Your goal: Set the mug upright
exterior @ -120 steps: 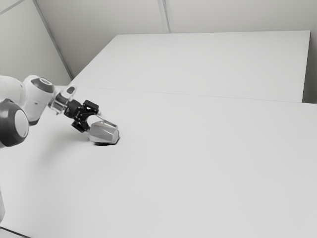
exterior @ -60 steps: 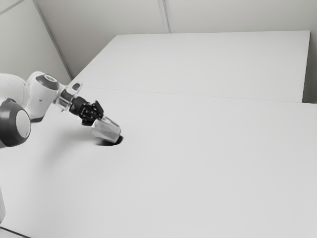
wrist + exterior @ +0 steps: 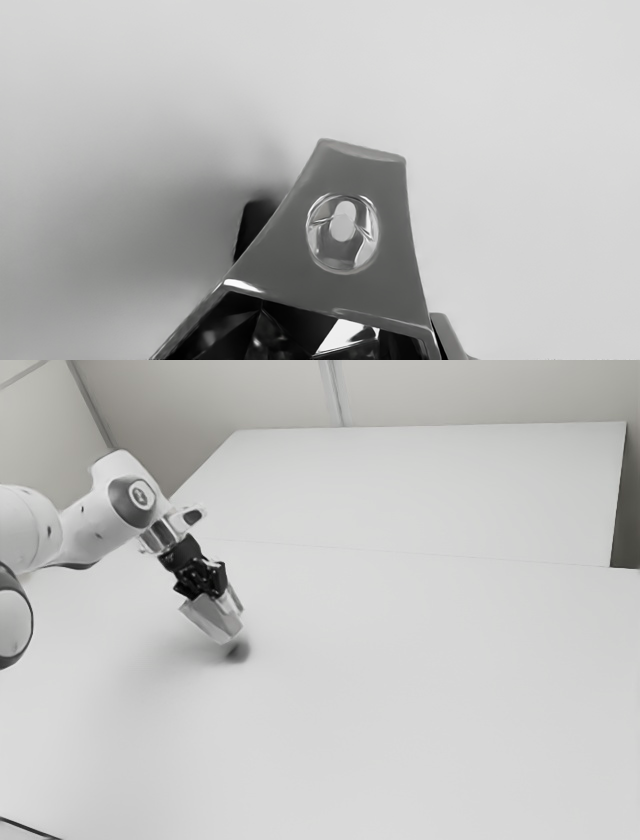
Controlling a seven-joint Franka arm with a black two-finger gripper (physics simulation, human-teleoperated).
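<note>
Exterior view: mug (image 3: 212,620) tilted, gripper (image 3: 213,594) pinching it, narrow end apparently just above the worktop (image 3: 420,690). Probably stiff, fairly light; smooth walls could slip, so best held across opposite sides near the mouth.

Wrist view: grey, tapering body, glossy edges, dark open mouth, bright-rimmed oval on its side.

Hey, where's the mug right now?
The mug is toward the exterior view's left, tilted and held in the pincer at the arm's end, just above a dark shadow on the pale table.
</note>
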